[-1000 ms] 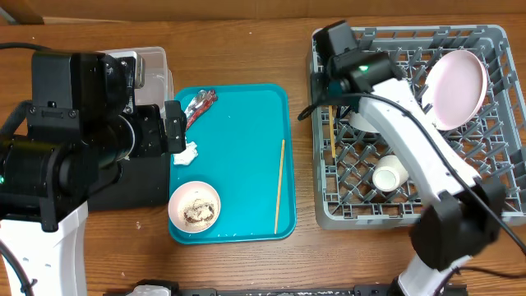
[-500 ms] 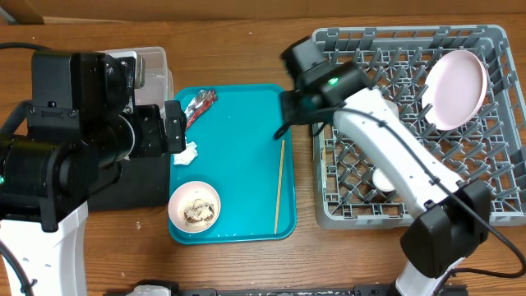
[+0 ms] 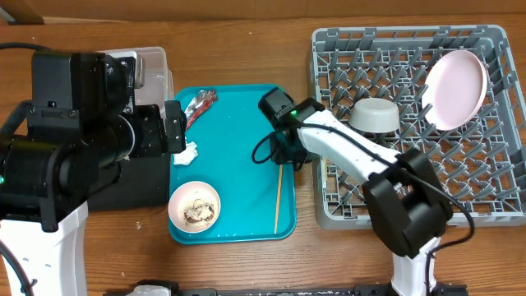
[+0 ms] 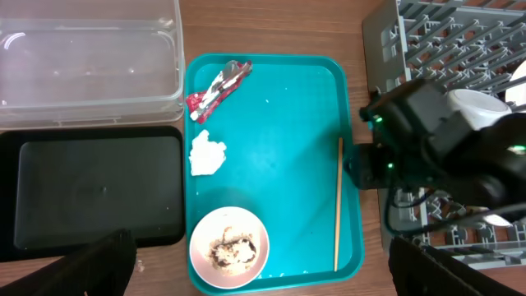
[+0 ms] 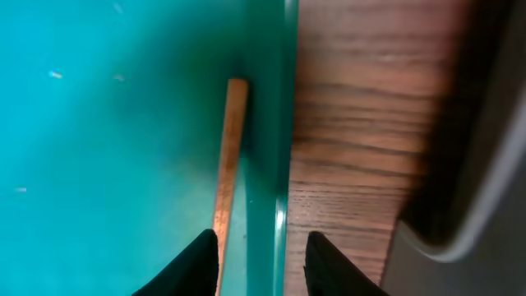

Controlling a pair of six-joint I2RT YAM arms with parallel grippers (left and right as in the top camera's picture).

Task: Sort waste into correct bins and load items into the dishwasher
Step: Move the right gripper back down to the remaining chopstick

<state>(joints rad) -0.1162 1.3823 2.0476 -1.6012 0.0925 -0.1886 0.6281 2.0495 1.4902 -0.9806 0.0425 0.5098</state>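
The loading is judged to be partly done, while the sorting is not yet begun. In the grey dish rack, which fills the right of the overhead view, a pale pink plate is stood on edge at the upper right and a grey bowl is set mouth down near the middle. The teal tray at the centre carries what is left. A single wooden chopstick is laid along its right rim. The small bowl with rice and brownish scraps is at the lower left corner, the white napkin is just above it, and the red-and-silver wrapper is at the upper left. Nothing is seen in the clear tub or the black tray beside the teal tray's left edge.

The right pincer is lowered over the top end of the chopstick. Its fingers are parted a little way and nothing is gripped, with the stick just inside the left one and the tray rim between them. The left pincer is held high over the tray, spread wide and empty.

Everything is carried on a brown wood-grain counter. A tan cardboard corner is seen at the upper left, and nothing of the room beyond is shown.
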